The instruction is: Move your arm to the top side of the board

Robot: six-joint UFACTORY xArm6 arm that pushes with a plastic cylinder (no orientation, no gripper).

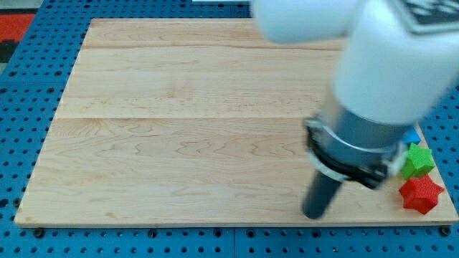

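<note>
My tip [314,214] rests on the wooden board [179,129] near its bottom edge, right of centre. The arm's white and grey body fills the view's upper right and hides most of the block row along the right edge. A red star block [421,195] lies at the bottom right, well to the right of my tip. A green star block [419,161] sits just above it. A sliver of a blue block [414,135] shows above the green one.
The board lies on a blue pegboard table [21,129]. A red patch [14,25] shows at the view's top left corner.
</note>
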